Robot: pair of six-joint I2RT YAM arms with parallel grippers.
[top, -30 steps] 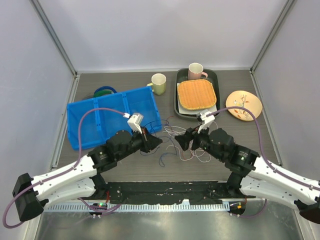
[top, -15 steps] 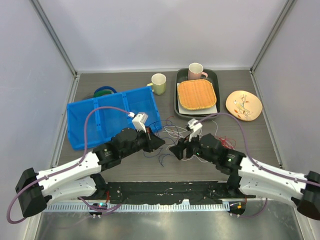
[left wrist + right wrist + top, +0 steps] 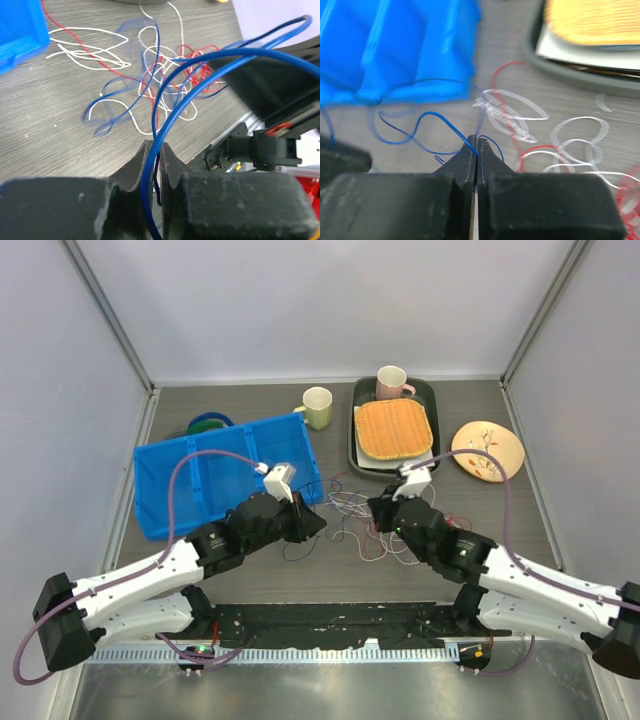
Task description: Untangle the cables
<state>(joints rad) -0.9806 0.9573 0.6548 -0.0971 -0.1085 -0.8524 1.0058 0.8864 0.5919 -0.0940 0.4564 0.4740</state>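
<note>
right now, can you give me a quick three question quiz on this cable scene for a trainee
1. True or false: the right gripper stands wide open above the cables.
2. Pick one: the cable pinched in the left gripper is A red, B white, C blue.
3. Short answer: which stands on the dark tray, the pink mug or the pale green mug?

Key: 1 false, it is shut on a thin blue wire; 2 C; 3 the pink mug.
</note>
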